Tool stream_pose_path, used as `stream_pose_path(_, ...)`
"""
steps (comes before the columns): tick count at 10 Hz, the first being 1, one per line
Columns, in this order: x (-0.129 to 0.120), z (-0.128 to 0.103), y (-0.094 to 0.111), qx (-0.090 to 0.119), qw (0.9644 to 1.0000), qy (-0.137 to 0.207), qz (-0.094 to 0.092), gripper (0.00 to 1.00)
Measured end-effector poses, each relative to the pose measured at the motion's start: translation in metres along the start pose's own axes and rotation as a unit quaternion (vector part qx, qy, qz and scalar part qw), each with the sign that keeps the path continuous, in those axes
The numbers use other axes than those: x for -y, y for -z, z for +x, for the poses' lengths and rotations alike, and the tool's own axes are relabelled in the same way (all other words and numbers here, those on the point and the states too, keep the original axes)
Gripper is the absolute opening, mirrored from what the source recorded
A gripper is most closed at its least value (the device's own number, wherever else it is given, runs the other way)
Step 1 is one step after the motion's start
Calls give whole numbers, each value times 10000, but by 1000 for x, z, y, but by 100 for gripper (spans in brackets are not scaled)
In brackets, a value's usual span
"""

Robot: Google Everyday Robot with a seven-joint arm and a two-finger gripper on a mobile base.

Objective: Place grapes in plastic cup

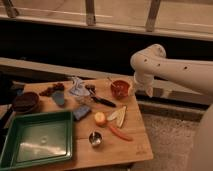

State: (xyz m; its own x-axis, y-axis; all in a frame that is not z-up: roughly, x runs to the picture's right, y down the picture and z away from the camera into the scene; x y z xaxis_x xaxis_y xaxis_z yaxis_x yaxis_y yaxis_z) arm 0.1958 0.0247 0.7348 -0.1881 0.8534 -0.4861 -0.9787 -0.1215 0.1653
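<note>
The grapes [52, 89], a small dark reddish-purple bunch, lie on the wooden table [135, 145] near its far left. The light-blue plastic cup [58, 98] sits just in front of them, right of the dark brown bowl [25, 101]. My gripper [141, 90] hangs at the end of the white arm [175, 70], over the table's far right edge. It is just right of the orange bowl [120, 88] and well away from the grapes and the cup. Nothing shows in it.
A green tray [35, 137] fills the front left. A flat blue block [81, 112], a black utensil [101, 101], a crumpled pale cloth [77, 87], an orange fruit [100, 118], pale slices [118, 115], a carrot [120, 132] and a steel cup [95, 138] lie mid-table.
</note>
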Motion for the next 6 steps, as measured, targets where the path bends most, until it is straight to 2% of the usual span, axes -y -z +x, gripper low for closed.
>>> stream_pose_path(5, 0, 1, 0, 12, 10000, 35, 21, 70)
stream_pose_path(6, 0, -2, 1, 89, 9999, 106, 30, 70)
